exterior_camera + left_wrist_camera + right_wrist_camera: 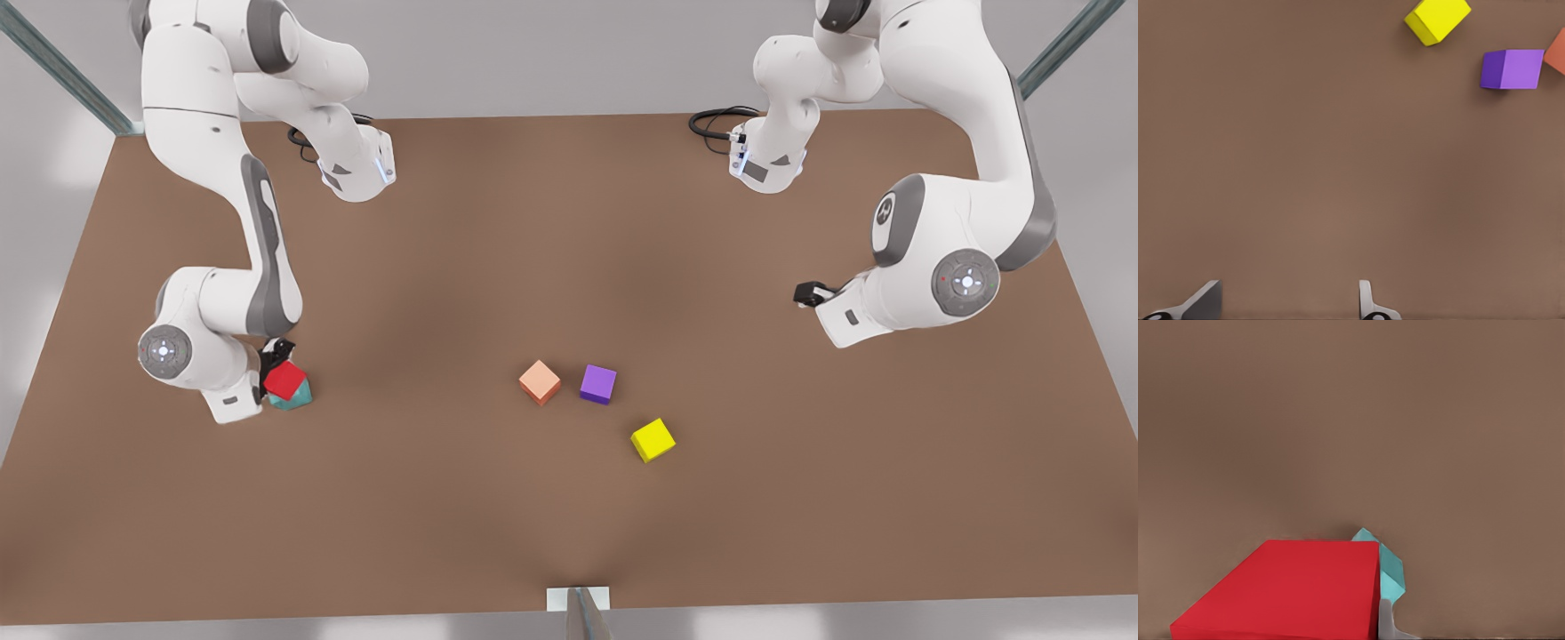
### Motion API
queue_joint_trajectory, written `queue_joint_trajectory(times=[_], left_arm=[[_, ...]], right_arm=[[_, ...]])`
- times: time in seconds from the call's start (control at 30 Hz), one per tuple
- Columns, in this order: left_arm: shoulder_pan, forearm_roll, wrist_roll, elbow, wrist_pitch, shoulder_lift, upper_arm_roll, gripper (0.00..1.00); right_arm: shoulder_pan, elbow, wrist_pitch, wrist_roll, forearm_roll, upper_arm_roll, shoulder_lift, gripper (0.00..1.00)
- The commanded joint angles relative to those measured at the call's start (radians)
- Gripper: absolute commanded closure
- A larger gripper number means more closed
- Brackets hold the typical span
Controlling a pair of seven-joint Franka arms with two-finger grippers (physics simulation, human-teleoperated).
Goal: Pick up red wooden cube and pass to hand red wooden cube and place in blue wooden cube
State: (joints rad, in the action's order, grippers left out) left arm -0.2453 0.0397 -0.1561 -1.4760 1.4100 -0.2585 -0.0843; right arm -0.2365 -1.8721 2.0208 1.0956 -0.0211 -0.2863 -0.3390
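At lower left, the right end effector (274,373) pinches the red cube (284,380) above the teal cube (296,396); next, lower and release. The left end effector (811,294) waits, spread.

My work surface is a plain brown table (498,231); pale grey floor surrounds it, with metal frame struts (62,71) at far corners.

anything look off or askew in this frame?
No. At the front view's left, the red wooden cube is held above the blue wooden cube, not yet set on it. The right gripper is at it. The left gripper waits open at the front view's right.
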Motion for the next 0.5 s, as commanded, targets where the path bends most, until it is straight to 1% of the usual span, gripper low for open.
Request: queue_joint_trajectory(times=[0.0, 0.13, 0.27, 0.47], left_arm=[[0.001, 0.000, 0.092, 0.000, -0.005, -0.001, 0.000, 0.00], [0.003, 0.000, 0.093, 0.002, -0.003, -0.004, 0.000, 0.00], [0.011, 0.000, 0.090, 0.002, -0.009, -0.004, -0.002, 0.00], [0.012, 0.002, 0.090, 0.002, -0.008, -0.004, 0.000, 0.00]], right_arm=[[0.013, -0.041, 0.071, -0.451, 0.029, -0.001, 0.012, 0.41], [0.039, -0.070, 0.073, -0.447, 0.058, -0.001, 0.022, 0.41], [0.036, -0.070, 0.098, -0.454, 0.050, 0.003, -0.006, 0.41], [0.039, -0.113, 0.099, -0.453, 0.018, 0.004, -0.029, 0.41]])
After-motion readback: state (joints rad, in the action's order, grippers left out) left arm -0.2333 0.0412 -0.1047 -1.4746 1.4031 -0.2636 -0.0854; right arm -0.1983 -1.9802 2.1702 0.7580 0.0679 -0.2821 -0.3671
